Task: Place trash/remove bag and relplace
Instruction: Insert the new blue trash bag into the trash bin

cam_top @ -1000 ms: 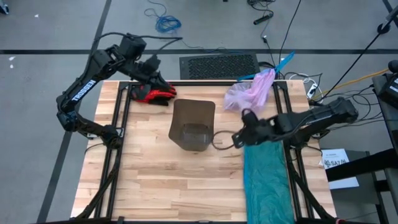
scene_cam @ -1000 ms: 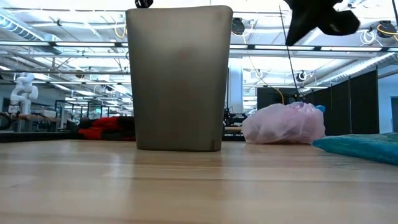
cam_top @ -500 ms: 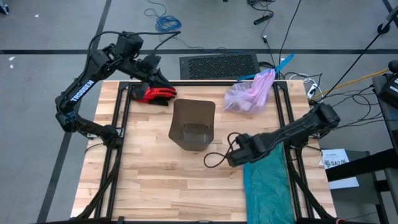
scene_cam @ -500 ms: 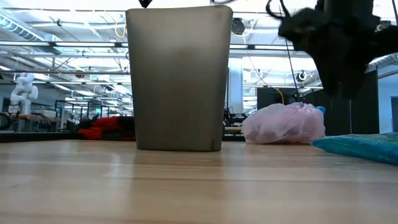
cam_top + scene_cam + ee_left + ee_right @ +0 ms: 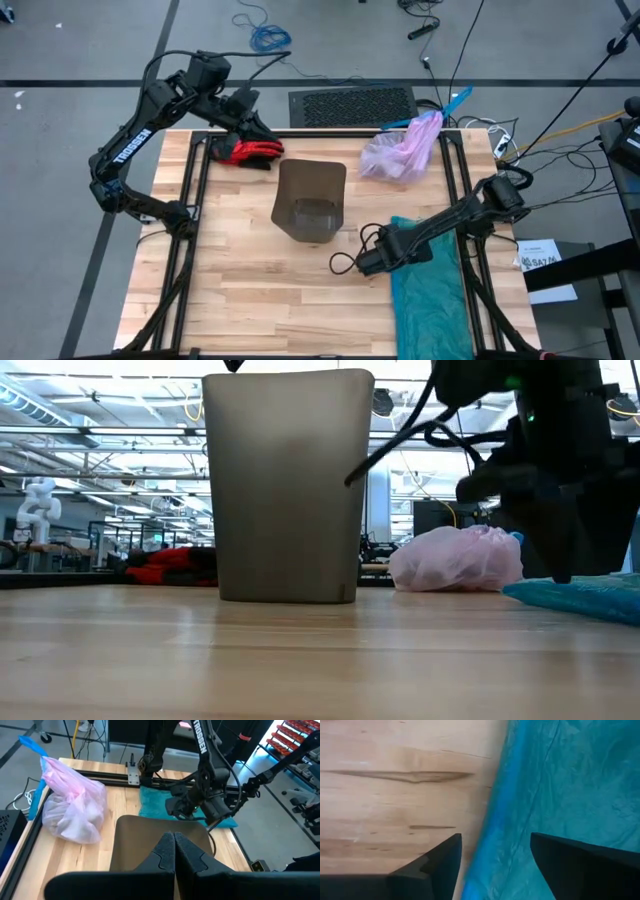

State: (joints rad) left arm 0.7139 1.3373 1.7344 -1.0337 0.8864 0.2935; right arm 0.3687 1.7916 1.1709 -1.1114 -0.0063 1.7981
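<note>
High view: overhead, straight down, far enough to take in the whole light wooden slatted table [image 5: 250, 300], both arms and the grey floor around it.

Low view: at tabletop height, level across the boards, close to the tall grey-brown plastic bin [image 5: 288, 485], which fills much of the picture; room ceiling behind.

Left wrist view: above the bin's rim, looking across the table to the far arm.

Right wrist view: pointing down, very close to the teal-green plastic bag [image 5: 565, 785] at its edge on the wood.

Shared: the bin shows in high, low and left wrist views; the teal bag in all four.
</note>
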